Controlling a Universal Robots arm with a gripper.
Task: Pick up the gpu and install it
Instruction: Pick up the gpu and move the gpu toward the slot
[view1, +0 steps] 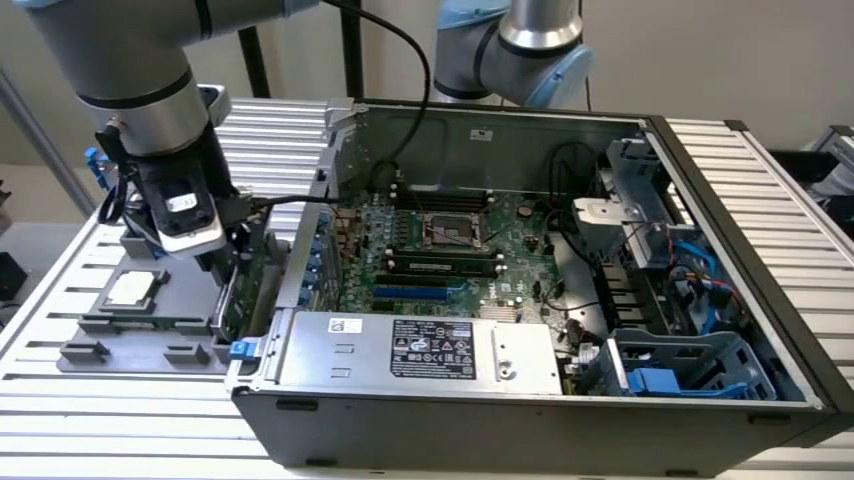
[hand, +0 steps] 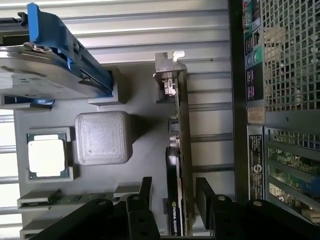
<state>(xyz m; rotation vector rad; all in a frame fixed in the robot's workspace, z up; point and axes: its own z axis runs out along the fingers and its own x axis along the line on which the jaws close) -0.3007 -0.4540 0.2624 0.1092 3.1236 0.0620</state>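
Gpu stands on edge between the two dark fingers of the claw, which is open: a gap shows on each side of the card, so nothing is gripped yet. The card's grey metal bracket is at the end away from the claw. In the exterior view the claw hangs over the green card, just outside the wall of the open computer case.

The card rests in a grey holder tray on the slatted worktop. On the same tray, near the card, are a square grey block, a processor chip and a hard drive in a blue frame.

To grip well, I judge the fingers should be centred so both pads meet the board together. Closing off-centre would tilt the card in its holder. A straight lift, with no twisting, should clear the case wall beside it.
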